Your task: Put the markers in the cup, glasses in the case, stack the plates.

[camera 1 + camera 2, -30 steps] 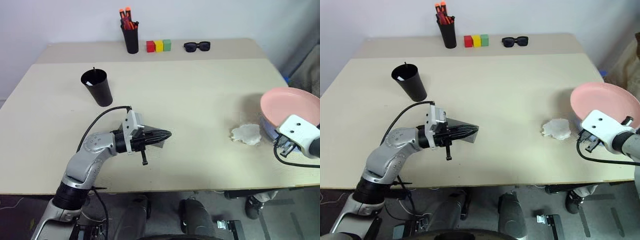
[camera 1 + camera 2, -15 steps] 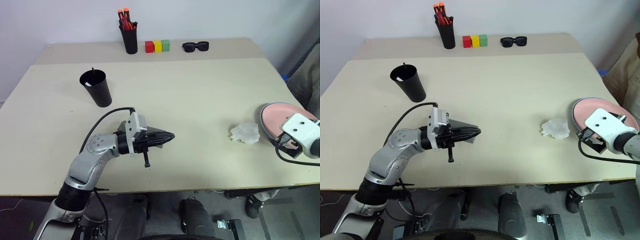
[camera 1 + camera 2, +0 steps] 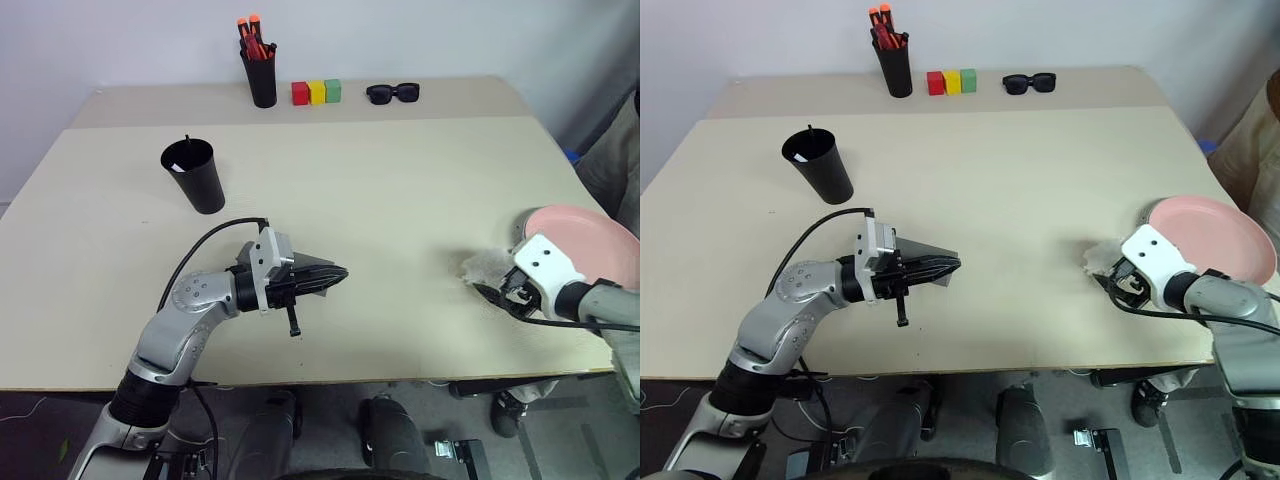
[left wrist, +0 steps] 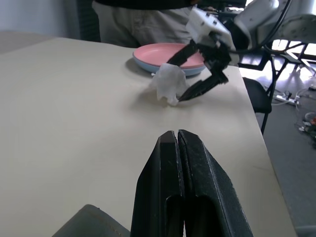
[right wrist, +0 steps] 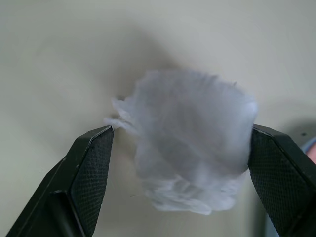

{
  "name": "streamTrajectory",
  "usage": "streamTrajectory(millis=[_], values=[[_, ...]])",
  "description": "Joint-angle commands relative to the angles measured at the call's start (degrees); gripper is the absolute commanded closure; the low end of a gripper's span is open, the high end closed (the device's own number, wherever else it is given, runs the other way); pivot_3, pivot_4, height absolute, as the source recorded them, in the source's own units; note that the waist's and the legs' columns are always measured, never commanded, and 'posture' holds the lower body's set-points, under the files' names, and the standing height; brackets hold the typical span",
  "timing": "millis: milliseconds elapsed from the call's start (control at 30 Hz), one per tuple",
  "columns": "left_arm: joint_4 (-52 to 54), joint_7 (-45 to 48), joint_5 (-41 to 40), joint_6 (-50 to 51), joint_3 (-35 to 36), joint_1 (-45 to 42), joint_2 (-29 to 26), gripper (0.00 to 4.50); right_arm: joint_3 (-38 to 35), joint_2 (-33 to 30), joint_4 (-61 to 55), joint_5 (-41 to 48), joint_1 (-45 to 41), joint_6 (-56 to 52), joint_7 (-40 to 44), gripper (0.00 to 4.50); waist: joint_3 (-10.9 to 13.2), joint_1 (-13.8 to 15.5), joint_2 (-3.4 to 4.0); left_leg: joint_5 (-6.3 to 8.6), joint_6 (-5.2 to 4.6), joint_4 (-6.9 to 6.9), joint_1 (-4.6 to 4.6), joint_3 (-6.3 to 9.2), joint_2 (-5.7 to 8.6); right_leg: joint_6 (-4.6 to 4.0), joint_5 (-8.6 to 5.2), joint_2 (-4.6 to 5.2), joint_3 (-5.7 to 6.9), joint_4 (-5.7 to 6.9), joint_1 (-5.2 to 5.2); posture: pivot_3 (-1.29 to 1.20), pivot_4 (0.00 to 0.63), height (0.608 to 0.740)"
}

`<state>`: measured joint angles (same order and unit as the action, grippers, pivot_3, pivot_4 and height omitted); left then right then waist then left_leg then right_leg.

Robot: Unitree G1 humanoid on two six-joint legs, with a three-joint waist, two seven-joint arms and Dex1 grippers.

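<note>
The pink round plate (image 3: pixel 590 232) lies on the light blue plate (image 4: pixel 148 64) beneath it — the stack sits flat at the right edge of the beige table (image 3: pixel 380 190). Far across, the matte black tapered cup (image 3: pixel 197 176) stands upright with a slim dark marker tip poking above its rim; at the back a narrower black pen-holder (image 3: pixel 262 80) holds orange-capped pens. The right gripper (image 5: pixel 180 148) has its fingers spread wide on either side of a crumpled white tissue wad (image 5: pixel 190 148) (just beside the plates). The left gripper (image 4: pixel 177 143) points level toward it, fingers pressed together, above a grey case (image 3: pixel 312 272).
</note>
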<state>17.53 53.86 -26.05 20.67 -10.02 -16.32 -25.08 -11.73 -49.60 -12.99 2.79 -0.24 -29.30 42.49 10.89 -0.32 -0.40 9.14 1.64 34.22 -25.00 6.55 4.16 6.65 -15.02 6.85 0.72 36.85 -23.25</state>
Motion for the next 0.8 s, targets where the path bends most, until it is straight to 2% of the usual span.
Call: streamTrajectory(millis=[33, 200, 233, 400, 500, 700, 800], values=[[2.2, -0.3, -0.1, -1.0, 0.6, 0.4, -0.3, 4.48, -0.2, -0.7, 0.6, -0.9, -1.0, 1.5, -1.1, 1.72, 0.0, 0.0, 0.00, 0.00, 0.00, 0.00, 0.00, 0.00, 0.00, 0.00, 0.00, 0.00, 0.00, 0.00, 0.00, 0.00, 0.150, 0.740], [2.2, -0.6, 0.1, -1.2, 0.3, 0.8, -0.2, 4.48, -1.0, -1.8, -0.6, -1.2, -1.6, 1.4, -1.4, 4.24, 0.0, 0.0, 0.00, 0.00, 0.00, 0.00, 0.00, 0.00, -0.01, 0.00, 0.00, -0.02, 0.00, 0.00, 0.00, 0.00, 0.150, 0.740], [2.1, -0.7, 0.1, -1.2, 0.2, 0.7, -0.1, 4.48, -1.2, -2.0, -1.0, -1.2, -1.8, 1.3, -1.4, 4.48, 0.0, 0.0, 0.00, 0.00, -0.01, 0.00, 0.00, 0.00, -0.01, 0.00, 0.00, -0.01, 0.00, 0.00, 0.00, 0.00, 0.150, 0.740], [1.6, -0.8, 0.2, -1.4, 0.6, 0.3, 0.0, 4.48, -6.7, -4.4, -3.2, 0.6, -6.3, -2.5, -2.1, 4.48, 0.0, -0.1, 0.02, 0.01, -0.01, 0.00, 0.00, -0.01, 0.00, 0.01, 0.00, -0.01, -0.05, 0.01, -0.02, 0.00, 0.150, 0.740], [1.1, -1.0, 0.3, -1.5, 1.3, 0.3, -0.2, 4.48, -8.8, -6.0, 0.1, -0.5, -8.8, -4.0, -4.1, 4.48, 0.0, -0.1, 0.01, 0.01, -0.01, -0.01, 0.00, -0.01, 0.00, 0.01, 0.00, -0.01, -0.06, 0.01, -0.03, 0.00, 0.150, 0.740], [0.5, -1.7, 0.5, -2.3, 2.5, 0.1, -0.6, 4.48, -7.0, -8.2, 10.4, -4.6, -9.6, -1.7, -7.2, 4.48, 0.0, 0.6, -0.02, 0.03, -0.05, -0.01, 0.00, -0.12, 0.01, -0.01, 0.01, -0.01, -0.07, -0.11, 0.01, 0.00, 0.150, 0.740], [1.7, -2.4, -0.7, -1.3, 3.5, -0.3, -0.7, 4.48, -4.6, -8.5, 14.2, -6.0, -9.6, 0.5, -7.1, 3.43, 0.0, 0.8, 0.00, 0.04, -0.06, -0.01, 0.00, -0.17, 0.00, -0.01, 0.01, -0.01, -0.09, -0.12, 0.00, 0.00, 0.150, 0.740]])
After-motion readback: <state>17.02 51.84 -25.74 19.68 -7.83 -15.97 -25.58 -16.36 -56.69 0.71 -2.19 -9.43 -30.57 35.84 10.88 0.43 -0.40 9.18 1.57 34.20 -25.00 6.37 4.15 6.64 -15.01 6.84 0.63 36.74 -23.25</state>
